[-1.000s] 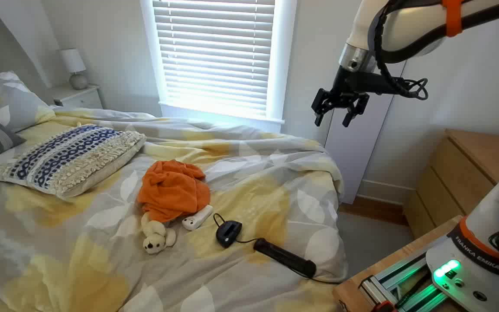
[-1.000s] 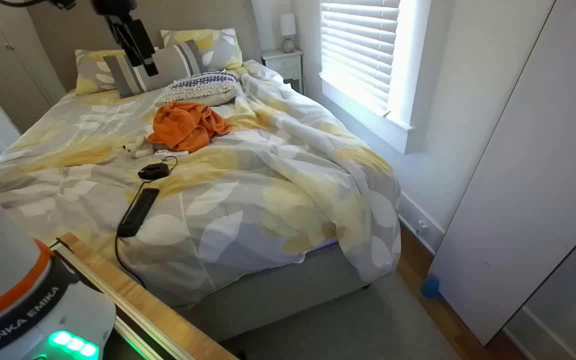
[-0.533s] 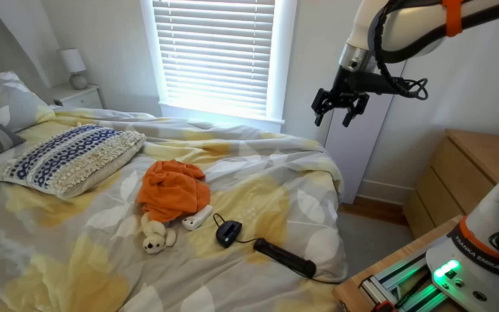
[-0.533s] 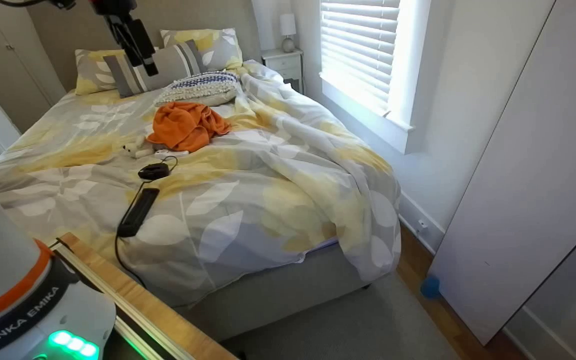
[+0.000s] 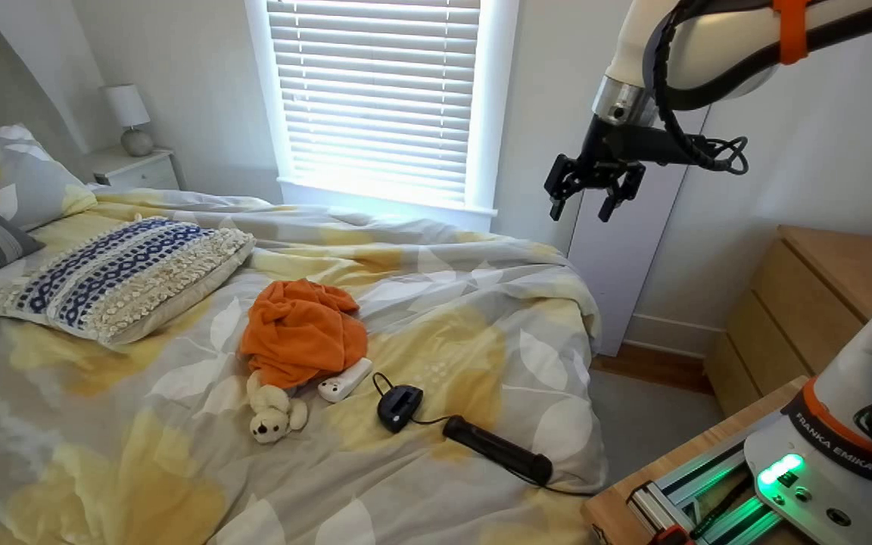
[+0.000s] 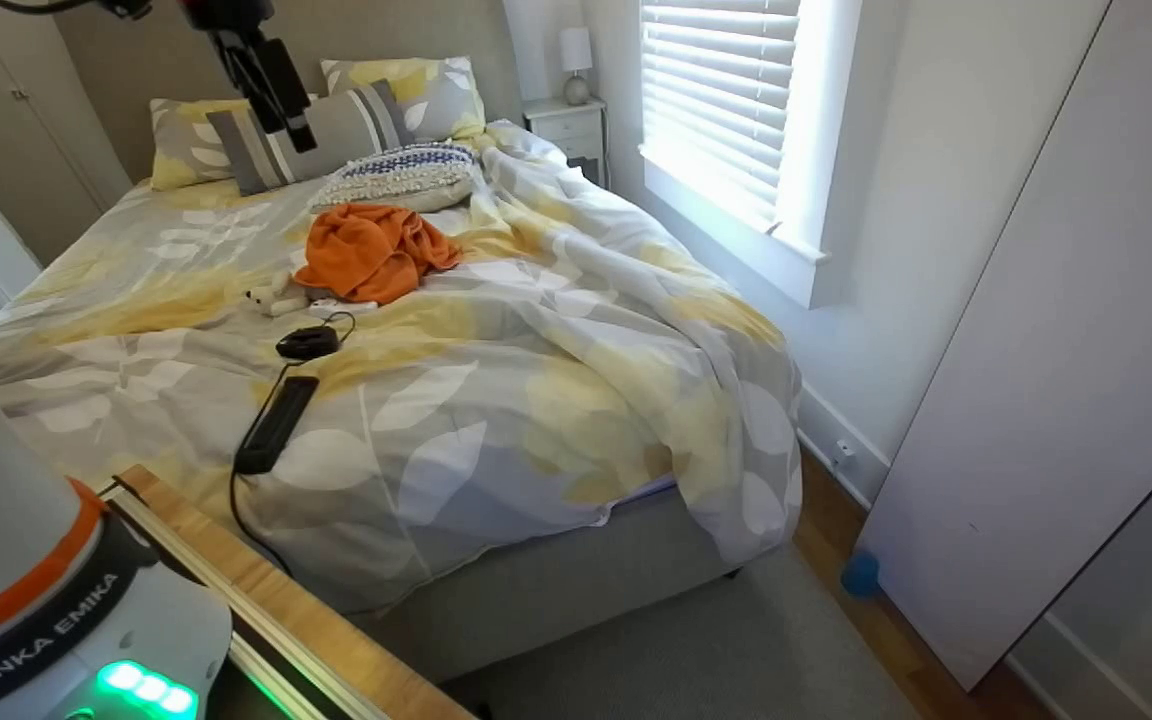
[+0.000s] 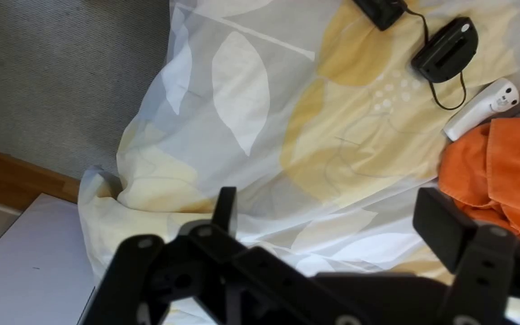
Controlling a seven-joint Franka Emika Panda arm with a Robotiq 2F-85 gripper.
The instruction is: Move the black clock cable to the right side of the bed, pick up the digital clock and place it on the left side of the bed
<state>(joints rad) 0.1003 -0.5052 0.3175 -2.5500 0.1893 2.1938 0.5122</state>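
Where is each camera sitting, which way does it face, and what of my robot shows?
In an exterior view: beside the bed, looking across it to the window; robot base, arm and open jaws show.
In an exterior view: at the bed's foot, facing the headboard; base lower left, jaws upper left.
Wrist view: above the bed, facing down at its edge and the floor; open jaws at the bottom.
Both exterior views share the whole long black bar; the wrist view catches just one end.
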